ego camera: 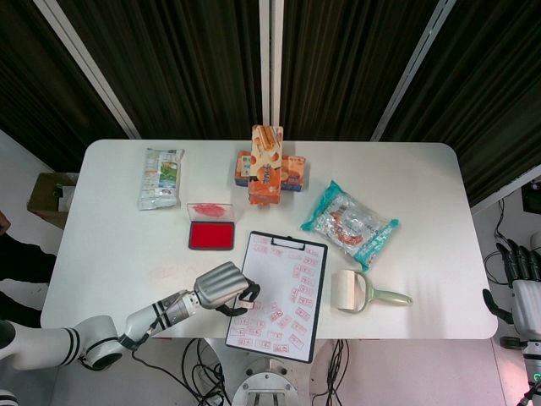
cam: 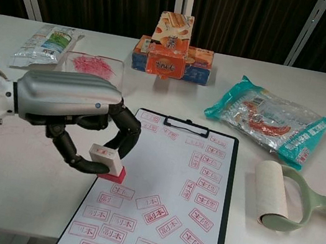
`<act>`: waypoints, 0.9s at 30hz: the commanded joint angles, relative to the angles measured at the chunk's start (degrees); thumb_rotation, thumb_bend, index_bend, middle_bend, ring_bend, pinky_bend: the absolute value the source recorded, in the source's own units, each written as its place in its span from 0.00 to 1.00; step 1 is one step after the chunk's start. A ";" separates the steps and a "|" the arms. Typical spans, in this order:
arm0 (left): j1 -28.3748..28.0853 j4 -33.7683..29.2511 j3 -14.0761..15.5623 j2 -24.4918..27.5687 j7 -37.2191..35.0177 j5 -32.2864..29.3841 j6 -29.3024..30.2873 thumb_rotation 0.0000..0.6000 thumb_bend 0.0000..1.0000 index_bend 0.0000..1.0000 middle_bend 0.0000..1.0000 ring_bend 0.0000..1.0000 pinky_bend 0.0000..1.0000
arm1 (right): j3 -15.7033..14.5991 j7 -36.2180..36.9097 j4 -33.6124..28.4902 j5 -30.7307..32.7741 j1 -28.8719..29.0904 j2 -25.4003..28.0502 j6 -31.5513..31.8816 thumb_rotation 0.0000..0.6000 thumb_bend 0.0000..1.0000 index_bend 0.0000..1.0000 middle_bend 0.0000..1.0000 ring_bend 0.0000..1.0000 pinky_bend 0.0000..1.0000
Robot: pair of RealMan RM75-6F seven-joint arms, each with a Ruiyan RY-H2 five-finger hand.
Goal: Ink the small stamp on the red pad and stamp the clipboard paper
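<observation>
1. The small stamp (cam: 107,163) was a short block with a white top bearing a red printed label and a red inked base. Its long axis stood roughly upright, and its red face pointed down at the sheet.
2. The stamp sat over the left margin of the clipboard paper, about halfway down, just above a red imprint; whether its base touched the paper could not be told.
3. The left hand (cam: 70,109) pinched the stamp between thumb and curled dark fingers (cam: 125,137), its silver back turned up, reaching in from the clipboard's left side.
4. The right hand (ego camera: 524,288) showed well to the clipboard's right, off the surface (cam: 8,177), fingers pointing up and slightly apart, holding nothing.
5. The paper carried many red rectangular imprints, mostly along its right side and lower half.
6. The red ink pad (ego camera: 211,236) lay open on the surface beyond the clipboard's upper left corner, its clear lid (cam: 94,65) stained red.
</observation>
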 commanded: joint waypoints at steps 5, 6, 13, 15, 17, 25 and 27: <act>-2.33 3.72 -1.37 -3.75 1.50 0.09 -1.54 1.00 0.40 0.75 0.77 1.00 1.00 | 0.06 0.29 0.32 0.40 -0.08 0.11 -0.20 1.00 0.26 0.00 0.00 0.00 0.00; -2.65 4.13 -1.47 -4.38 1.52 -0.09 -1.95 1.00 0.40 0.75 0.77 1.00 1.00 | 0.09 0.36 0.38 0.54 -0.10 0.12 -0.25 1.00 0.26 0.00 0.00 0.00 0.00; -4.31 7.26 -2.07 -7.18 0.43 -1.65 -4.03 1.00 0.40 0.75 0.77 1.00 1.00 | 0.02 0.67 0.63 0.63 -0.17 0.06 -0.39 1.00 0.26 0.00 0.00 0.00 0.00; -4.58 7.88 -2.31 -7.69 -0.11 -2.23 -4.26 1.00 0.40 0.75 0.77 1.00 1.00 | 0.02 0.74 0.71 0.72 -0.18 0.07 -0.48 1.00 0.26 0.00 0.00 0.00 0.00; -4.84 8.24 -2.58 -8.08 -0.61 -2.72 -4.42 1.00 0.40 0.75 0.77 1.00 1.00 | 0.09 0.77 0.74 0.82 -0.15 0.10 -0.54 1.00 0.26 0.00 0.00 0.00 0.00; -6.32 9.45 -3.60 -10.68 -0.94 -4.60 -6.03 1.00 0.40 0.75 0.77 1.00 1.00 | 0.24 0.56 0.54 0.92 -0.04 0.13 -0.61 1.00 0.26 0.00 0.00 0.00 0.00; -6.70 9.95 -3.87 -11.50 -0.98 -5.01 -6.37 1.00 0.40 0.75 0.77 1.00 1.00 | 0.22 0.59 0.58 0.98 -0.07 0.13 -0.66 1.00 0.26 0.00 0.00 0.00 0.00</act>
